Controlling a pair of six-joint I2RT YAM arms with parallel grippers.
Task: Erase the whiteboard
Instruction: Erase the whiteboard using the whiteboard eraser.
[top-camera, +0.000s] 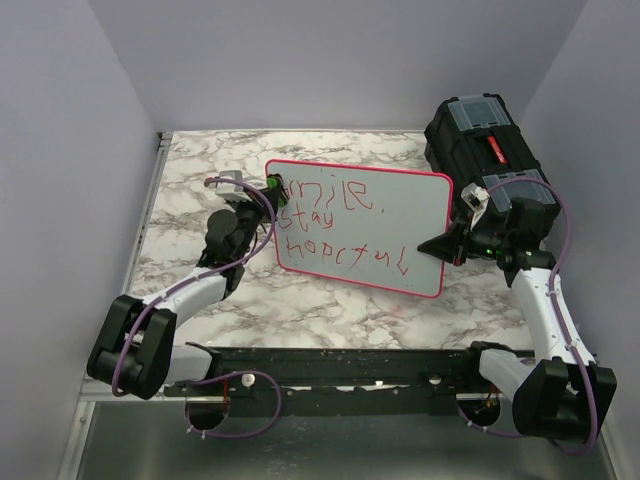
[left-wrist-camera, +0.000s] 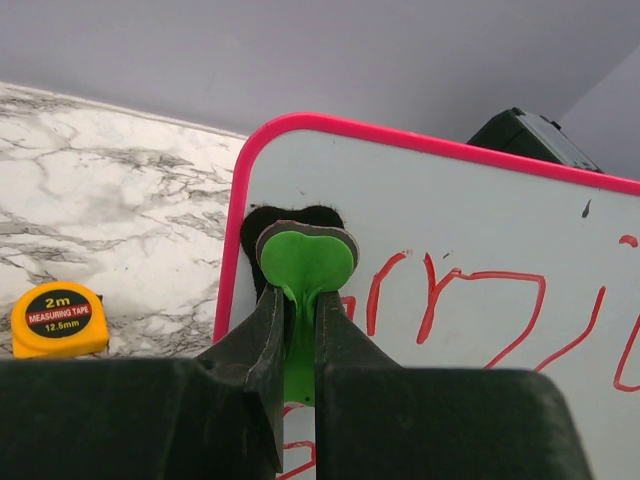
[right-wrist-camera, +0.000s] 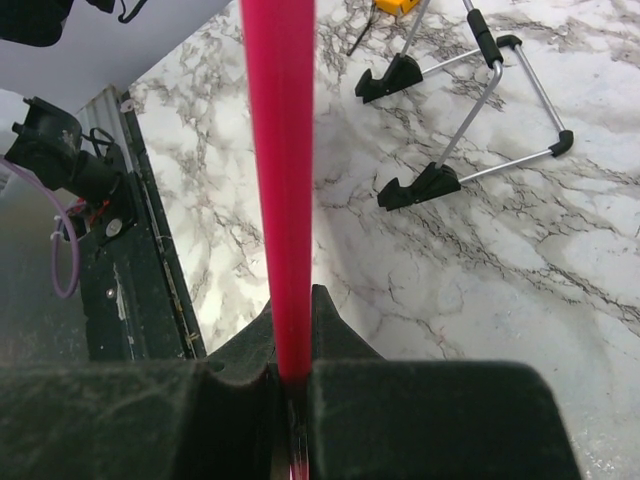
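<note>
Red lettering (top-camera: 340, 245) fills the whiteboard (top-camera: 400, 215), tilted up over the marble table (top-camera: 300, 310), so erasing has barely begun. My left gripper (left-wrist-camera: 300, 300) is clamped on a green eraser (left-wrist-camera: 305, 255) at the whiteboard's top-left corner, perhaps touching it. My right gripper (right-wrist-camera: 290, 375) pinches the whiteboard's right rim.

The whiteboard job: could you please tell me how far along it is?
Done: the right gripper is clamped on the rim of the whiteboard, steadying it, and the left gripper is shut on a green eraser. In hand: the eraser sits at the board's corner by the left arm. Left: three lines of red lettering cover the board, so nearly all wiping remains.
</note>
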